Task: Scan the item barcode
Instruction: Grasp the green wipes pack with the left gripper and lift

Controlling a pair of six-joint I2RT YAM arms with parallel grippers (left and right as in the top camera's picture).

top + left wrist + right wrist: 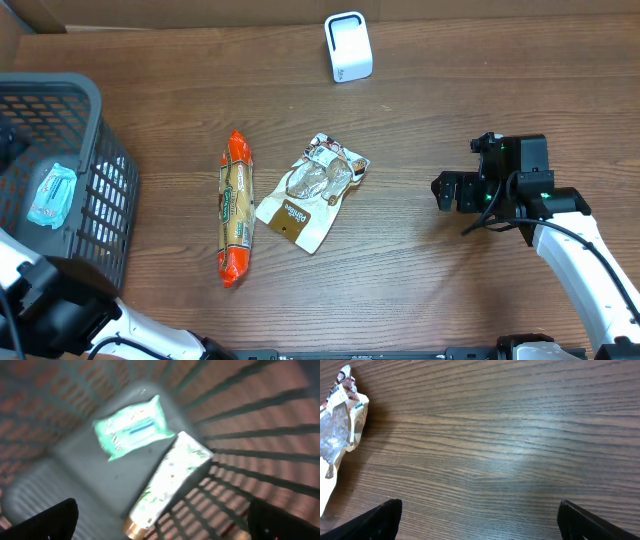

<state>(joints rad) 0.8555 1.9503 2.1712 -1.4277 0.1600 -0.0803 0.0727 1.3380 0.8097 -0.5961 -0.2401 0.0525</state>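
Basket (108,200) cropped at frame edge, tube (170,477) blurred

The table (420,270) is mid-brown wood with fine darker grain streaks. The basket (100,190) is dark grey with a slatted lattice. In it, the wipes pack (132,427) is mint green with a blue band, and the tube (167,480) is white with green leaf speckles and a coppery cap. The long packet (236,207) has orange-red ends and a green-and-tan middle. The pouch (312,190) is cream, silvery and brown. The scanner (348,47) is white.
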